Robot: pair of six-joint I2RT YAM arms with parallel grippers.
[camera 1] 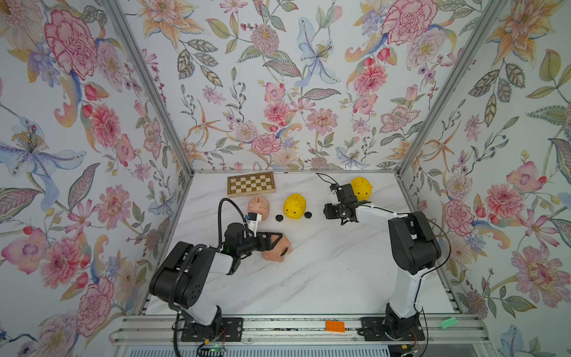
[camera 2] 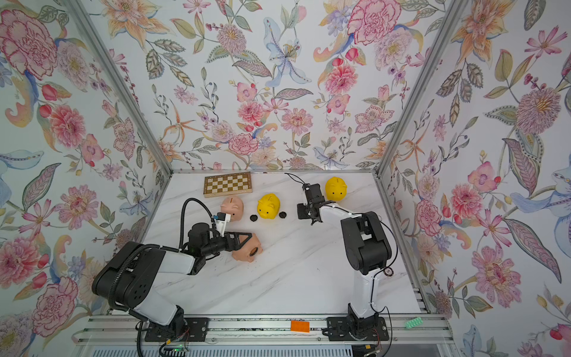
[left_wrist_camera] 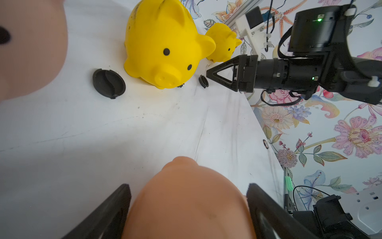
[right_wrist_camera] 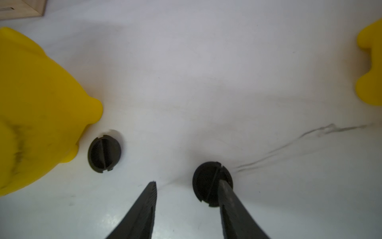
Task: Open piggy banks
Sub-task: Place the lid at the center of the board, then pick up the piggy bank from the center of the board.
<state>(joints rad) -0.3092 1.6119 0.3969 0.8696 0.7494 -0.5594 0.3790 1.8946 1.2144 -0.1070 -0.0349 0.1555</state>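
Observation:
My left gripper (left_wrist_camera: 188, 186) is shut on a peach-pink piggy bank (camera 1: 275, 252) that lies on its side, a dark round plug (camera 2: 253, 251) in its belly facing the right arm. A second pink piggy bank (camera 1: 259, 207) stands by a yellow one (camera 1: 295, 206). Another yellow piggy bank (camera 1: 361, 187) is at the back right. My right gripper (right_wrist_camera: 187, 183) hangs open low over the table, a loose black plug (right_wrist_camera: 208, 182) touching one finger. Two more plugs (camera 1: 279, 218) (camera 1: 308, 214) flank the middle yellow pig.
A brown-and-cream chessboard (camera 1: 251, 184) lies against the back wall. An orange block (camera 1: 335, 326) and a green block (camera 1: 448, 323) rest on the front rail. Floral walls close the table in on three sides.

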